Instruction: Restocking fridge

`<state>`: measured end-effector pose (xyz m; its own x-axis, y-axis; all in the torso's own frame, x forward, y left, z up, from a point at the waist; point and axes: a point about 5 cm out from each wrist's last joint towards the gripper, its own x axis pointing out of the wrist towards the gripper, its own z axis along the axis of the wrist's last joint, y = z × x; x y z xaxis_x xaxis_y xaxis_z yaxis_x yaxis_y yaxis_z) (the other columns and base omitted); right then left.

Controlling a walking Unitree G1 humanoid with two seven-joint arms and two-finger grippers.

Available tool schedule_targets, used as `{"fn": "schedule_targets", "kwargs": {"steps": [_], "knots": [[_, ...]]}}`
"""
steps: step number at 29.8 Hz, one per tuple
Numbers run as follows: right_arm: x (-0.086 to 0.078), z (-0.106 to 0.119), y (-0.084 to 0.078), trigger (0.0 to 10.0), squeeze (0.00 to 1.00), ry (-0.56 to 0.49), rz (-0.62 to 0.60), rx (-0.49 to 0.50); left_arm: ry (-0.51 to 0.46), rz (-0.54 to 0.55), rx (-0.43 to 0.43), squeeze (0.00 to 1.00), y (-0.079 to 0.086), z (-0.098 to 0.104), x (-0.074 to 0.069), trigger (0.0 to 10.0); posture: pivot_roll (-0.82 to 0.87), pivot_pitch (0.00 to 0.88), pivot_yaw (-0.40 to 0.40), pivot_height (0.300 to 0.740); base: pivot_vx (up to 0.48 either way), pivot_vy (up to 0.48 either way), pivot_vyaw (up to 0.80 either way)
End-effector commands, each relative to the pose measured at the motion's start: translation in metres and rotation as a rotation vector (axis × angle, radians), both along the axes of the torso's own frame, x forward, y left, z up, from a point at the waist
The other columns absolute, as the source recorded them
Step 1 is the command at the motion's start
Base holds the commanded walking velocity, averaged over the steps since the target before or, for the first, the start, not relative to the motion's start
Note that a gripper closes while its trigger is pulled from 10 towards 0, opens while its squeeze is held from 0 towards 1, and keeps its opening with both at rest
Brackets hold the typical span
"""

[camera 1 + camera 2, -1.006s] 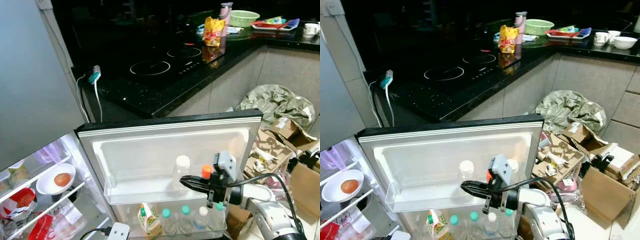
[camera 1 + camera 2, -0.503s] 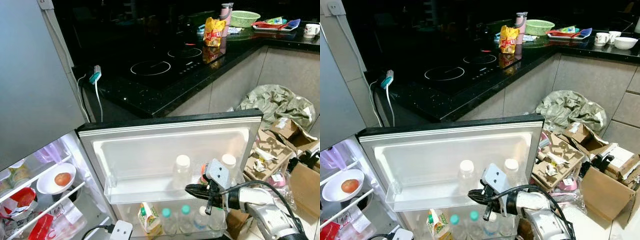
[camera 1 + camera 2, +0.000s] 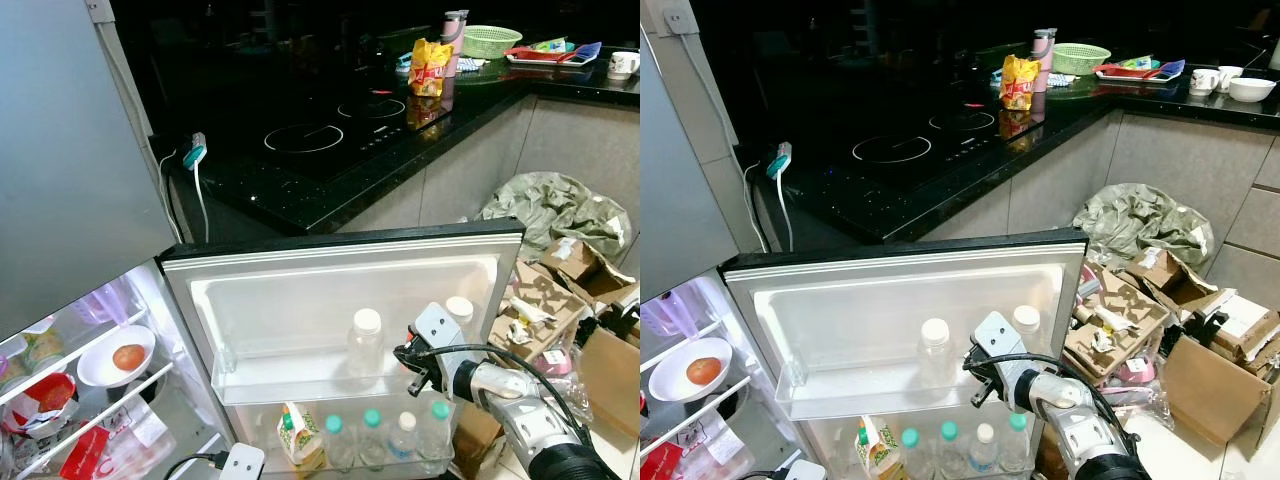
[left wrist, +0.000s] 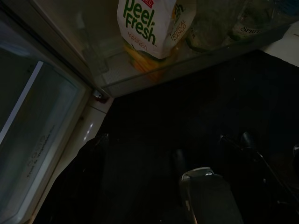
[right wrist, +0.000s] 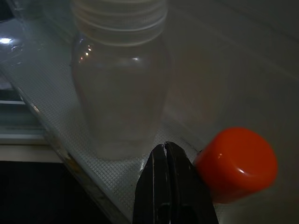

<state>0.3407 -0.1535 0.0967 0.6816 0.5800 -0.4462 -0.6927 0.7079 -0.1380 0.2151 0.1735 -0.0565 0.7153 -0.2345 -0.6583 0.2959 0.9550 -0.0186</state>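
We see our right gripper (image 5: 164, 148) at the fridge door's upper shelf (image 3: 300, 375), jaws pressed together on nothing. Just beside them sits an orange-capped bottle (image 5: 236, 163); ahead of them stands a clear white-capped bottle (image 5: 120, 88). Our left gripper's jaws: we cannot tell.

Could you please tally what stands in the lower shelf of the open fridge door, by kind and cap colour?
Teal-capped bottles: 3
White-capped bottles: 1
Juice cartons: 1
Total: 5
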Motion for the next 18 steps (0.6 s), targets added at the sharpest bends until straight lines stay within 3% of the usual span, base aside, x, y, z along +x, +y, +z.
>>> {"fn": "schedule_targets", "kwargs": {"steps": [1,5,9,13,18], "knots": [[-0.009,-0.011,0.008,10.0,0.00,0.069,0.092,-0.026,0.022,0.008,0.017,0.00,0.007,-0.004,-0.007,10.0,-0.04,0.104,0.040,0.740,0.000,0.000,0.00],[-0.012,-0.011,0.012,10.0,0.00,0.081,0.130,-0.006,0.022,0.010,0.017,0.00,0.007,-0.004,-0.007,10.0,-0.04,0.104,0.040,0.740,0.000,0.000,0.00],[-0.019,-0.003,0.019,10.0,0.00,0.095,0.208,0.091,0.022,0.007,0.017,0.00,0.008,-0.003,-0.007,10.0,-0.04,0.107,0.048,0.740,0.000,0.000,0.00],[-0.019,0.000,0.019,10.0,0.00,0.076,0.215,0.086,0.021,0.001,0.026,0.00,0.008,-0.003,-0.006,10.0,-0.04,0.107,0.048,0.740,0.000,0.000,0.00],[-0.025,0.023,0.017,10.0,0.00,0.051,0.309,0.113,0.018,-0.005,0.032,0.00,0.008,-0.002,-0.004,10.0,-0.04,0.111,0.053,0.740,0.000,0.000,0.00]]}}
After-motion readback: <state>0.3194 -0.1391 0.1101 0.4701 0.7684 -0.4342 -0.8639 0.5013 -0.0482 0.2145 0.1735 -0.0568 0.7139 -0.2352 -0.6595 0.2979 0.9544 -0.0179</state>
